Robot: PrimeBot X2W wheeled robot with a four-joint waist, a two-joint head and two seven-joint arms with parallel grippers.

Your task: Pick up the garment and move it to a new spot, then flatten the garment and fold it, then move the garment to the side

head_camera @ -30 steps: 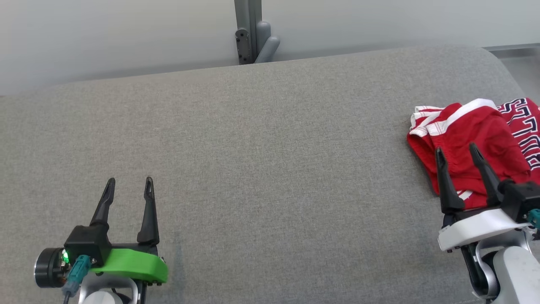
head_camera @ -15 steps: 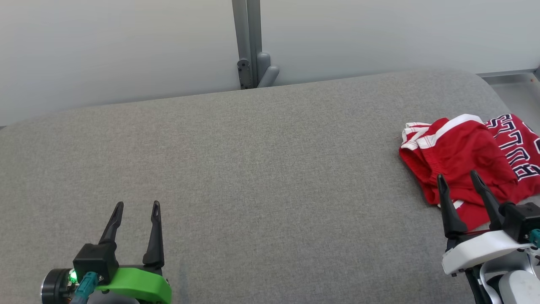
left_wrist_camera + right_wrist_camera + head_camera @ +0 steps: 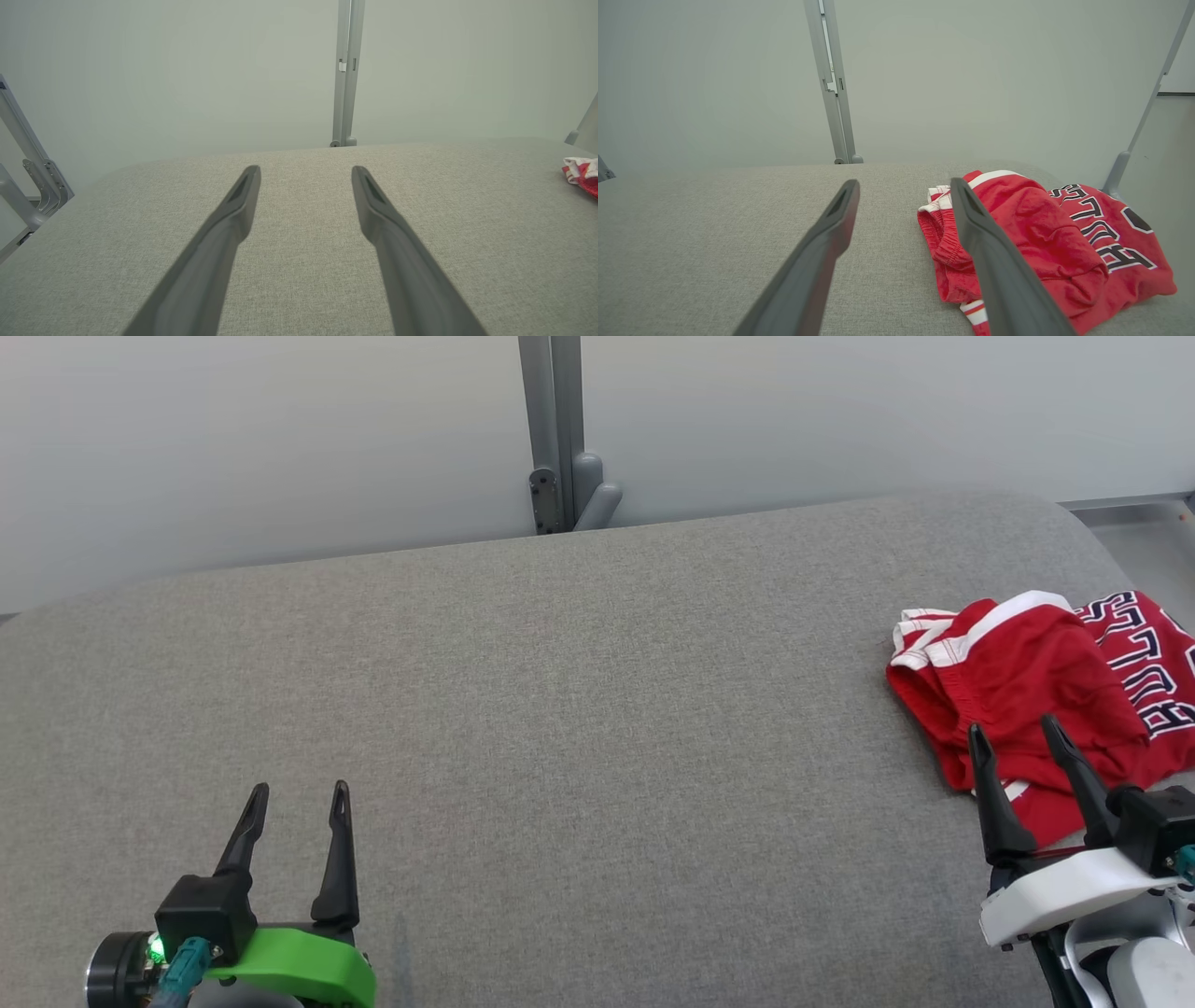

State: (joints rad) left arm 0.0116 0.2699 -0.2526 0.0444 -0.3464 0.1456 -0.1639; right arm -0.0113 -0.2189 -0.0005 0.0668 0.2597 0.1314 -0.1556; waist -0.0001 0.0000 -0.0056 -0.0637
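At seven o'clock on the gray woven surface (image 3: 597,709), left gripper (image 3: 301,788) jaws apart, empty. At three o'clock lies the crumpled red garment (image 3: 1027,663) (white trim, dark block letters upside down, roughly "ULLS"). Right gripper (image 3: 1014,724) jaws apart at its near edge, holding nothing.

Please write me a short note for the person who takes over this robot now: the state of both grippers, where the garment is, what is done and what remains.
Left gripper: jaws open, empty, over the bare grey surface at the near left.
Right gripper: jaws open, empty, at the near edge of the garment, not closed on it.
Garment: red with white trim and lettering, crumpled at the right end of the surface.
Done: nothing yet, judging by how it lies.
Left: pick it up, move it to a new spot, flatten, fold, set aside.
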